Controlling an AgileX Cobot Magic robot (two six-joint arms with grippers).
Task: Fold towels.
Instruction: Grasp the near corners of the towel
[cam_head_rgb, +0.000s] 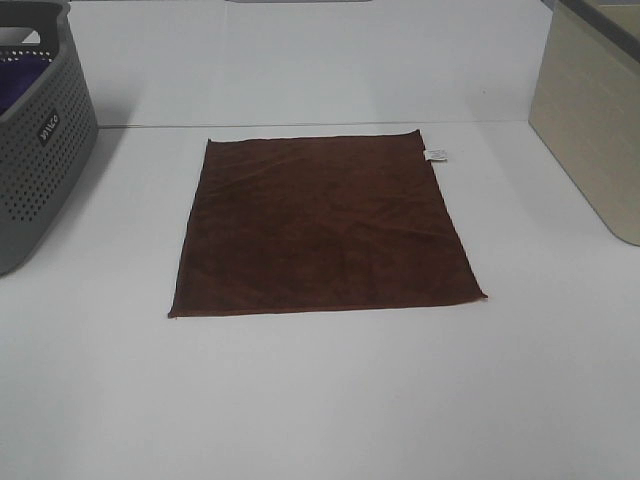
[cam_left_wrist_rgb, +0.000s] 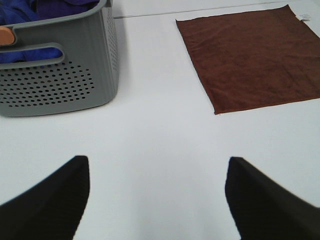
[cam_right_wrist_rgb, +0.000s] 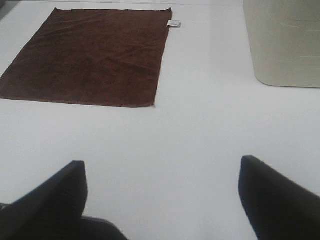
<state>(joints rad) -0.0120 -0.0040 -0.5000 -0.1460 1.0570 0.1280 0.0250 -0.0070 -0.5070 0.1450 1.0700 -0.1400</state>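
A dark reddish-brown square towel (cam_head_rgb: 322, 226) lies flat and spread out in the middle of the white table, with a small white tag (cam_head_rgb: 437, 154) at its far right corner. It also shows in the left wrist view (cam_left_wrist_rgb: 255, 57) and in the right wrist view (cam_right_wrist_rgb: 90, 55). My left gripper (cam_left_wrist_rgb: 157, 197) is open and empty, hovering over bare table well short of the towel's near left corner. My right gripper (cam_right_wrist_rgb: 162, 200) is open and empty, over bare table short of the towel's near right corner. Neither gripper shows in the exterior high view.
A grey perforated basket (cam_head_rgb: 40, 150) stands at the left edge and holds purple cloth (cam_left_wrist_rgb: 30, 12). A beige bin (cam_head_rgb: 590, 110) stands at the right edge. The white table (cam_head_rgb: 320, 400) runs wide in front of the towel.
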